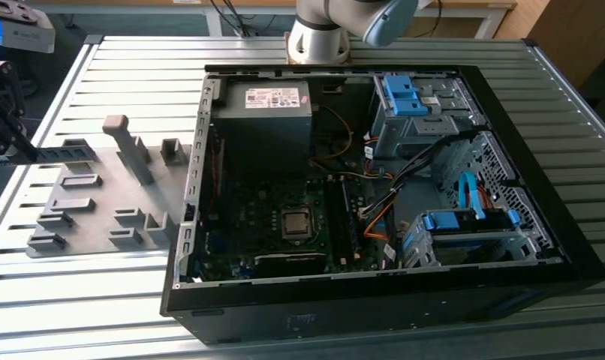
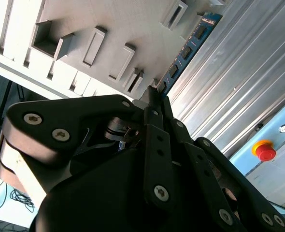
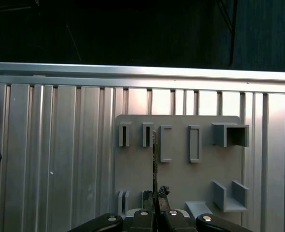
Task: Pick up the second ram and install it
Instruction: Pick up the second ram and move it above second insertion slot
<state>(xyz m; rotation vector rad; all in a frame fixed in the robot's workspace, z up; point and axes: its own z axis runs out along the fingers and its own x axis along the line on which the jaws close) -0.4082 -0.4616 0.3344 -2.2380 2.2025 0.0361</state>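
My gripper (image 1: 24, 155) hangs at the exterior view's far left, over the back corner of the grey holder plate (image 1: 92, 206). It is shut on the second ram (image 1: 67, 154), a thin dark stick that juts out level towards the exterior view's right. In the second wrist view the fingers (image 2: 154, 104) pinch one end of the ram (image 2: 186, 50), whose black chips show along its length. In the first wrist view the ram (image 3: 154, 164) is edge-on above the plate (image 3: 181, 179), rising from the gripper (image 3: 155, 209).
An open computer case (image 1: 197, 187) lies in the middle of the slatted metal table (image 1: 82, 315), its motherboard (image 1: 282, 225) facing up, with drive cages and cables inside. The arm's base (image 1: 317, 37) stands behind it. Upright holder blocks (image 1: 132, 154) rise from the plate. A red stop button (image 2: 264, 151) is nearby.
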